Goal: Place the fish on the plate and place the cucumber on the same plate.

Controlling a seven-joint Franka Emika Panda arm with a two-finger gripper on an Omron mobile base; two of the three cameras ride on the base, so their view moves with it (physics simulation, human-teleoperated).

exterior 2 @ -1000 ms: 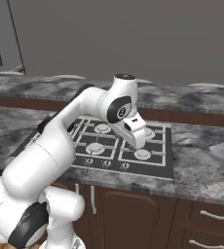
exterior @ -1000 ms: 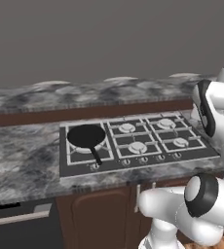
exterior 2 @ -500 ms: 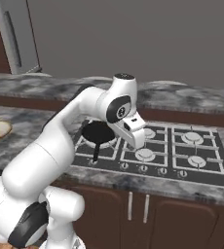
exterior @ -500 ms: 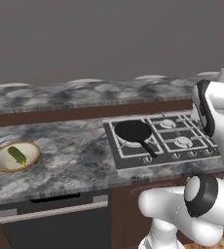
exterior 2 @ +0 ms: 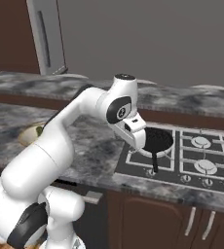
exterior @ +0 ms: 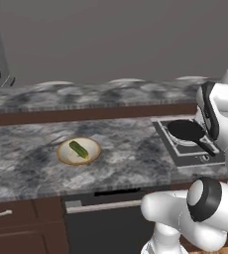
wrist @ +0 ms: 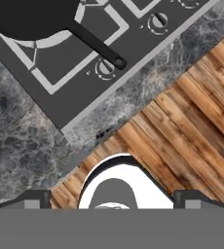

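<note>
Sliding left along the surface [exterior: 136, 158], the base now brings the plate [exterior: 62, 155] near centre, the cucumber [exterior: 79, 149] already lying on it. Fingers [wrist: 36, 198] stand wide apart, empty, above the floor by the counter's front edge. Fish placement remains.

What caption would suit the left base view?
Cucumber lying on the tan-rimmed plate on a marble counter, black frying pan on the stove.
</note>
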